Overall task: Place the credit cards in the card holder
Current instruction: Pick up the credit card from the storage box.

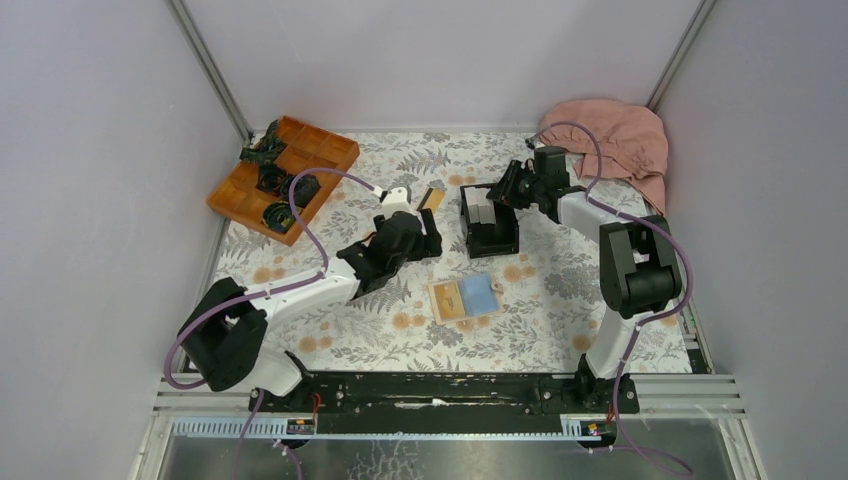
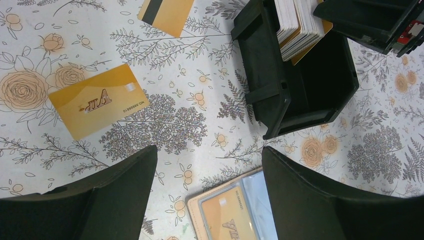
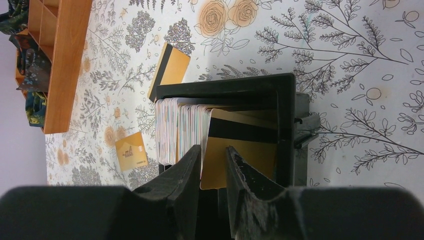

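**A:** Credit cards [image 2: 99, 107] are found in four places. One loose gold card [image 3: 131, 152] is laid face up on the surface [image 1: 560, 290]. A banded card [image 2: 165, 12] is laid further off. A third card [image 2: 227, 222] is already seated in the card holder [image 1: 482, 296]. Many more are stood on edge in the black box [image 2: 310, 95].

**B:** Why is the card holder laid open and flat?

**A:** It is judged that the pockets are turned upward so that a card can be slid in from above, with no second arm needed for holding. It is placed near the box, on the side of the arm bases and between the two arms, so it can be reached by both.

**B:** What is done by the fingers?

**A:** The left fingers [image 2: 125, 200] are spread wide and nothing is held between them. They are hung over the surface, with the loose gold card on one side and the edge of the card holder below, so either could be approached. The right fingers [image 3: 185, 180] are set at the box and drawn close, with only a narrow gap. A corner of a leaning card [image 3: 245, 155] is seen in this gap, but whether it is pinched cannot be told.

**B:** Why that card?

**A:** It is leaned apart at the end of the tight stack [image 3: 175, 130], so it is probably separated more easily than the packed ones. Care is called for, because a thin card can be dropped, or two can be lifted together.
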`<state>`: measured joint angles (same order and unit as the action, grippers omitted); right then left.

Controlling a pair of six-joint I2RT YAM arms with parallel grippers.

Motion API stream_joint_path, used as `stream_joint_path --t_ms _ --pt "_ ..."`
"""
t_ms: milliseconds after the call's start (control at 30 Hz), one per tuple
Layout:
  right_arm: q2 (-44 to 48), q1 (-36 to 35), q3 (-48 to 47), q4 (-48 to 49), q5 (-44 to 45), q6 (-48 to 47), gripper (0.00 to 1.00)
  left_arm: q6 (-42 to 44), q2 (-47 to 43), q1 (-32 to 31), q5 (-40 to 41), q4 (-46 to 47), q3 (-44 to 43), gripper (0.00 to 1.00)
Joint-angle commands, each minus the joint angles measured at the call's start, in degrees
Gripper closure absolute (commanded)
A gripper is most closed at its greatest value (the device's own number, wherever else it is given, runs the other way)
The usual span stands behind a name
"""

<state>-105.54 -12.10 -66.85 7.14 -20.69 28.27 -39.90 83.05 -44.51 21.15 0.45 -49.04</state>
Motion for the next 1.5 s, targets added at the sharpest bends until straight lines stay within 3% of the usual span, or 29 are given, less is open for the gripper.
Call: stream_joint_path --t_ms 0,233,600,867,1167,1300,1467 --pt "4.0 -0.1 -0.7 1.2 -2.4 0.7 0.69 0.4 0.4 0.5 -0.4 2.1 -1.6 0.16" --pt "5.7 -0.1 -0.6 0.4 -1.4 0.3 0.72 0.4 0.5 0.6 -0.5 2.0 -1.7 0.16" --pt "5.8 0.0 -1.4 -3.0 0.7 -2.2 0.92 0.4 0.3 0.6 -0.8 2.0 -1.9 0.16" --pt "9.3 -0.2 -0.9 -6.0 6.5 -6.4 1.00 0.6 0.7 0.5 -0.2 1.8 -3.0 0.16" --pt "16.7 -2.1 0.0 -9.7 14.6 -11.1 1.00 1.3 1.1 0.6 -0.9 1.0 -5.8 0.16" --pt "22.2 -2.5 2.3 -11.2 13.2 -10.7 1.00 3.6 -1.2 0.6 -2.5 2.2 -6.1 0.14" --pt "29.7 -2.6 5.8 -16.0 5.2 -10.7 1.00 7.1 -5.8 1.6 -9.0 6.0 -3.2 0.14"
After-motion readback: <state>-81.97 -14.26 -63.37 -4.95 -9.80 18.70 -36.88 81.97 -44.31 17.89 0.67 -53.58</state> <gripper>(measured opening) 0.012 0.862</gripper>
